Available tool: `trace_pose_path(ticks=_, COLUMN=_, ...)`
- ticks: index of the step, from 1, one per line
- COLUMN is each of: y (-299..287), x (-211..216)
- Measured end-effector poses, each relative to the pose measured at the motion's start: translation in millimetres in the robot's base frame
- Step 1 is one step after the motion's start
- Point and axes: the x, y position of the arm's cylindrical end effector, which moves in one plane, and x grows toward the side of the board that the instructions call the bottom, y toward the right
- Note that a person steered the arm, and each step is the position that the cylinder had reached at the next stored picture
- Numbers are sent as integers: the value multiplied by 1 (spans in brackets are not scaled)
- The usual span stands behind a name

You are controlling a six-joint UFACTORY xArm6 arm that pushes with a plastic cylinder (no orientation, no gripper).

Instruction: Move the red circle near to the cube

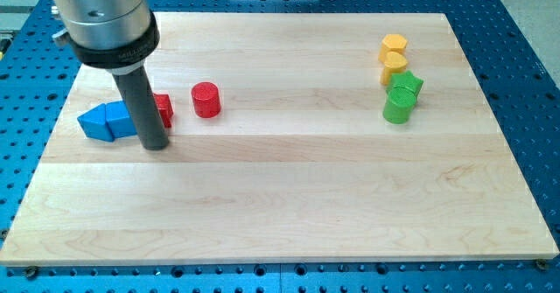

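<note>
The red circle (206,99), a short red cylinder, stands on the wooden board (289,197) left of centre. At the view's left lie a blue cube (123,119) and a blue triangular block (94,123), touching each other. A second red block (163,109) sits right next to the cube, partly hidden by my rod. My tip (154,144) rests on the board just below the cube and the second red block, about 60 px to the left of and below the red circle.
At the view's right stand two yellow blocks (394,45) (394,66), a green star-shaped block (407,86) and a green cylinder (396,108), clustered together. The board lies on a blue perforated table (525,57).
</note>
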Motion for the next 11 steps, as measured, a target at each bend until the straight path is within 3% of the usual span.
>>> trace_pose_path(ticks=1, y=42, x=7)
trace_pose_path(ticks=3, y=115, x=-66)
trace_pose_path(ticks=6, y=19, x=-68)
trace_pose_path(ticks=8, y=56, x=-71)
trace_pose_path(ticks=9, y=58, x=-104)
trace_pose_path(ticks=11, y=-19, x=-108)
